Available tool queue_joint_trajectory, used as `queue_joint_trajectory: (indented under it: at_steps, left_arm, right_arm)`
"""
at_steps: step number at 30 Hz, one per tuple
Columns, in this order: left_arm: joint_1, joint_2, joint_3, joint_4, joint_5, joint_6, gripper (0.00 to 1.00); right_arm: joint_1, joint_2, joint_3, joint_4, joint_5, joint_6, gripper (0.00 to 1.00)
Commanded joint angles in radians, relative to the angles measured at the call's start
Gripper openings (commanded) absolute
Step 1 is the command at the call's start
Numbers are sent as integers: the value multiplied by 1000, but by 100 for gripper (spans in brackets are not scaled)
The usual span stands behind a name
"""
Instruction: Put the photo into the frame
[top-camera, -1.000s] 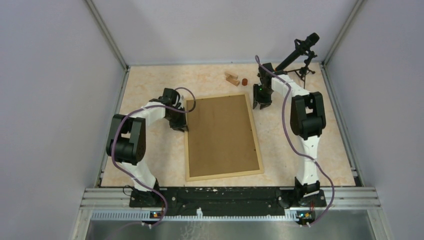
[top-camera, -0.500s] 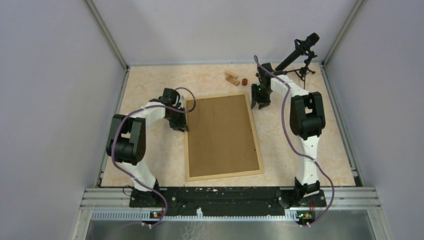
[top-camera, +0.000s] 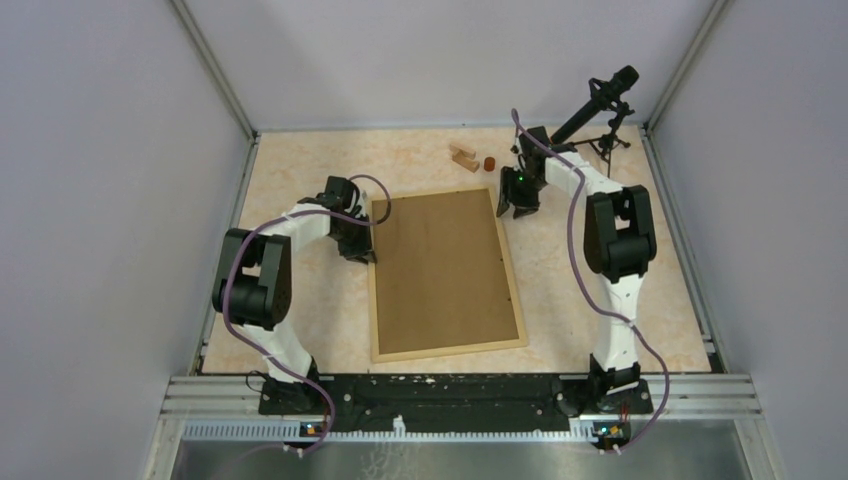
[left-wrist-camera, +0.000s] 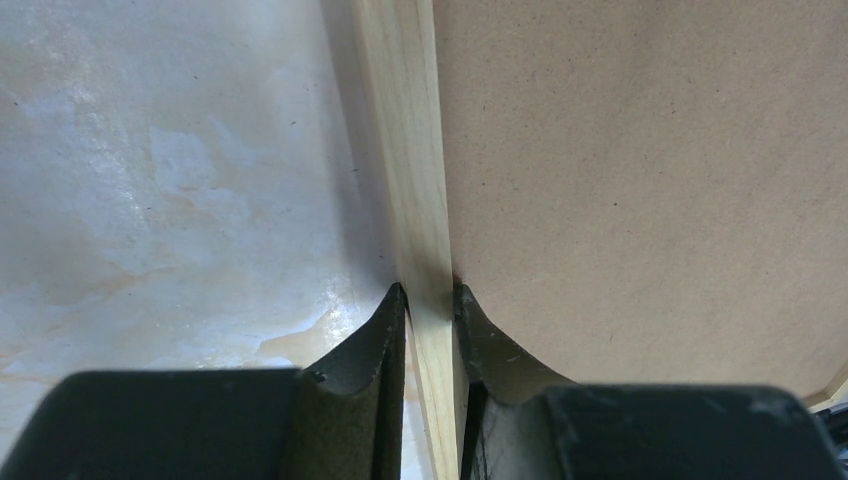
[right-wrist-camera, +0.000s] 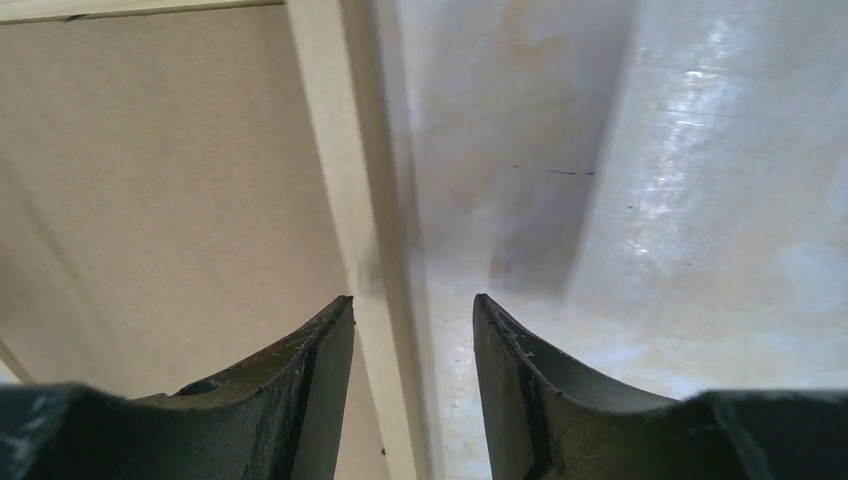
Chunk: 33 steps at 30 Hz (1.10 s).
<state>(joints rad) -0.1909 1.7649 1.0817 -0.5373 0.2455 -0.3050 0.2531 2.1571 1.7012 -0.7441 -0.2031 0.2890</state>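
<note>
The frame (top-camera: 373, 300) lies flat on the table with its brown backing board (top-camera: 445, 270) facing up. My left gripper (top-camera: 362, 246) is shut on the frame's left rail near the far corner. In the left wrist view the pale rail (left-wrist-camera: 400, 130) runs between the fingers of the left gripper (left-wrist-camera: 427, 292), which press on both its sides. My right gripper (top-camera: 512, 206) is at the frame's far right corner. In the right wrist view the right gripper (right-wrist-camera: 413, 298) stands open astride the right rail (right-wrist-camera: 335, 150), with a gap only on the right side. The photo is not in view.
Small wooden blocks (top-camera: 463, 157) and a small reddish-brown piece (top-camera: 489, 163) lie at the back of the table beyond the frame. A black stand (top-camera: 600, 110) rises at the back right corner. Grey walls close in the table on three sides.
My right gripper has shifted left onto the frame's right rail and its jaws have widened. The left gripper and the frame have not moved.
</note>
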Motion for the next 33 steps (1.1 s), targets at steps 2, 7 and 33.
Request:
queue_joint_trajectory:
  at_steps: [2,7,33]
  left_arm:
    - [4,21,-5,3,-48,18,0]
    - [4,18,-5,4,-48,19,0]
    - [3,22,-5,7,-36,18,0]
  right_arm:
    - [12,-63,-2,32,-87,9,48]
    - [21,-23,30,-14,-2,-6,45]
    - [41,70,67,-42,107,-6,41]
